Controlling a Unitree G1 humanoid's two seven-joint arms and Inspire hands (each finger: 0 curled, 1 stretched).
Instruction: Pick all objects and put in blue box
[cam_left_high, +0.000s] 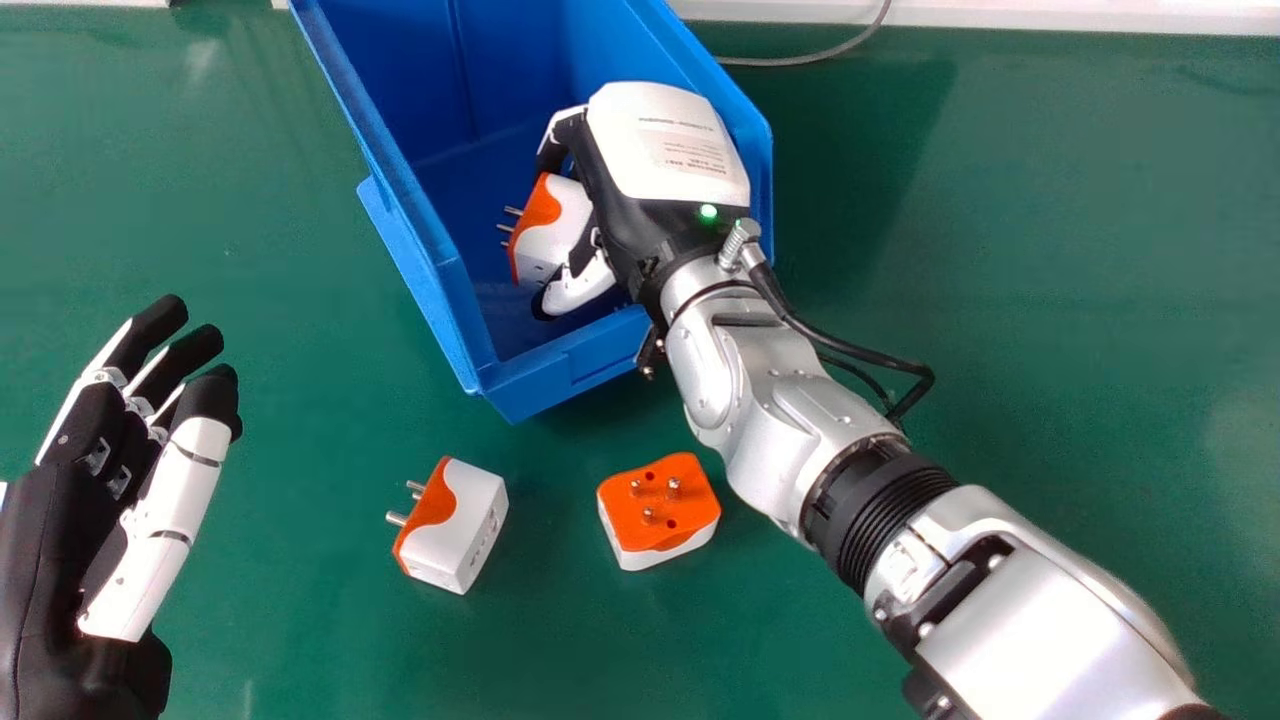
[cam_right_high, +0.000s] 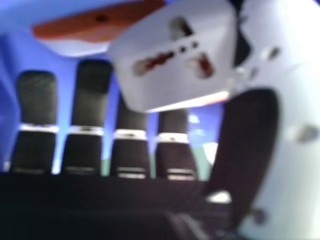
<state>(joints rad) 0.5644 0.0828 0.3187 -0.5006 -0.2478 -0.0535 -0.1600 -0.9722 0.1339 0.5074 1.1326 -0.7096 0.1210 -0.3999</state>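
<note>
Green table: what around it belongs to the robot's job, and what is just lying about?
Part of the job:
Blue box
White-and-orange adapter inside, at the right robot hand
Orange-and-white piece near it
Left adapter on the table
Right adapter on the table

Just lying about:
Grey cable beyond the box

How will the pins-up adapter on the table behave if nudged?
The pins-up adapter will probably slide rather than roll: its boxy body sits flat. Its smooth casing looks hard, so expect it stiff and perhaps slippery.

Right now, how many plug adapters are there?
4. The left adapter and right adapter on the table, held adapter in my right hand, fourth adapter inside the blue box. More may hide there.
</note>
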